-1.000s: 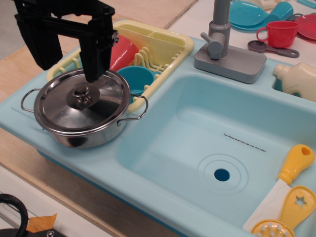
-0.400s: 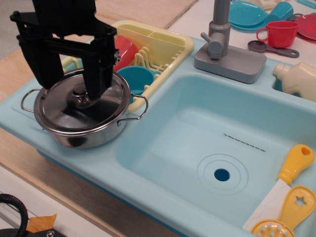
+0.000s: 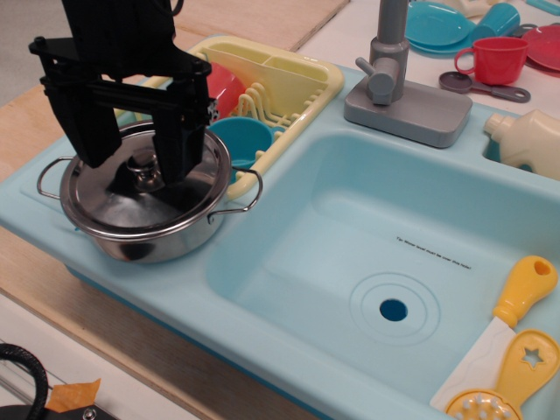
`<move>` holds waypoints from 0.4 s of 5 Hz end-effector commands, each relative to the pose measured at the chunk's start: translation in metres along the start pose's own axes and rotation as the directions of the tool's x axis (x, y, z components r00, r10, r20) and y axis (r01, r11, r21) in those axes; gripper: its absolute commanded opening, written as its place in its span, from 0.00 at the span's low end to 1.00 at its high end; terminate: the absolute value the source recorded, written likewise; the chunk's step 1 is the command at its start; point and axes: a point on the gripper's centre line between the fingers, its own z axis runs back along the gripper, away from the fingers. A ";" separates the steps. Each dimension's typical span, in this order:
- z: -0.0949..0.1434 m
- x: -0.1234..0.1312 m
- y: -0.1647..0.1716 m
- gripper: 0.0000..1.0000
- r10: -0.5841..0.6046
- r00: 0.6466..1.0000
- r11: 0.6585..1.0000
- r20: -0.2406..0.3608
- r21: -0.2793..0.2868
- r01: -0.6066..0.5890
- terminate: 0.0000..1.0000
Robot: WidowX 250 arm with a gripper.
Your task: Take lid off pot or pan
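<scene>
Gripper: the black gripper (image 3: 138,150) hangs over the pot with its two fingers (image 3: 182,144) spread apart, one on each side of the lid's knob (image 3: 147,164); neither finger visibly presses the knob.
Lid: the shiny steel lid (image 3: 162,197) sits flat on the pot, closing it, partly hidden behind the gripper.
Pot: the shallow stainless-steel pot (image 3: 149,242) stands on the left counter of the light blue toy sink unit (image 3: 175,289), with a wire loop handle showing on either side.
Dish rack: a pale yellow dish rack (image 3: 284,83) lies just behind the pot, holding a red cup or bowl (image 3: 223,87) and a turquoise bowl (image 3: 241,140); the turquoise bowl is near the pot's right handle.
Basin: the sink basin (image 3: 367,254) lies to the right of the pot, with a dark drain hole (image 3: 393,309) in its floor.
Faucet: a grey faucet (image 3: 394,74) stands on the back rim of the sink.
Right edge: a toy knife with a yellow handle (image 3: 516,302) and a yellow slotted spoon (image 3: 507,385) rest at the sink's lower right corner.
Background: a red mug (image 3: 494,59) and turquoise dishes (image 3: 437,24) sit on the table beyond the faucet.
</scene>
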 end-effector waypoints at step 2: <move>-0.005 0.005 0.003 0.00 0.018 1.000 1.000 -0.004 0.004 -0.018 0.00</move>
